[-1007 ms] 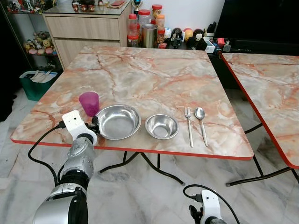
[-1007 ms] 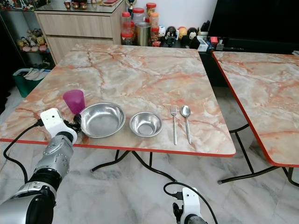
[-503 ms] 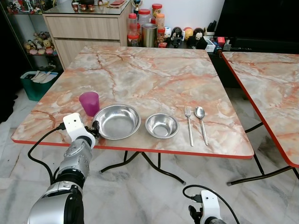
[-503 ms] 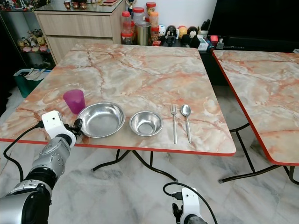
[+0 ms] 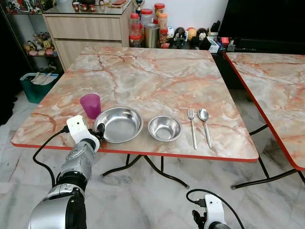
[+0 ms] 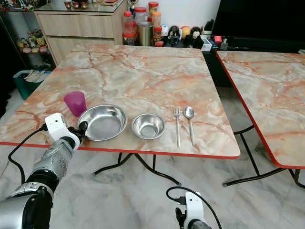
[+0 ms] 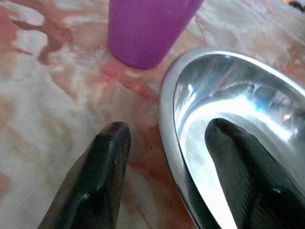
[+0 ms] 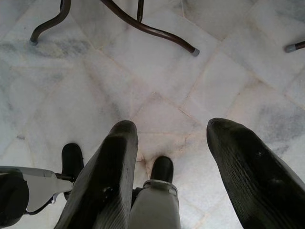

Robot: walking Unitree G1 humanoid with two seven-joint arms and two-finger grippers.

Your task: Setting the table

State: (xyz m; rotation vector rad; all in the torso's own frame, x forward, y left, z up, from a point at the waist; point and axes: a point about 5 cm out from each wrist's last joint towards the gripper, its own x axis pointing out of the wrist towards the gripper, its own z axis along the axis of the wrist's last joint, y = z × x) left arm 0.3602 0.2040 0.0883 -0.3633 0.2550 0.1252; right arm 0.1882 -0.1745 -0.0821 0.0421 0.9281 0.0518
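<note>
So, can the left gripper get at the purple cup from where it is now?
Probably yes. The left gripper is open astride the big bowl's rim, and the cup stands just beyond, beside that bowl. It would first need to come off the rim.

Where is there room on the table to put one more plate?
The far half of the table, beyond the purple cup, is bare marble. So is the near right corner beside the spoon. The near edge is crowded: cup, big bowl, small bowl, fork, spoon in a row, with the left gripper open astride the big bowl's rim.
</note>
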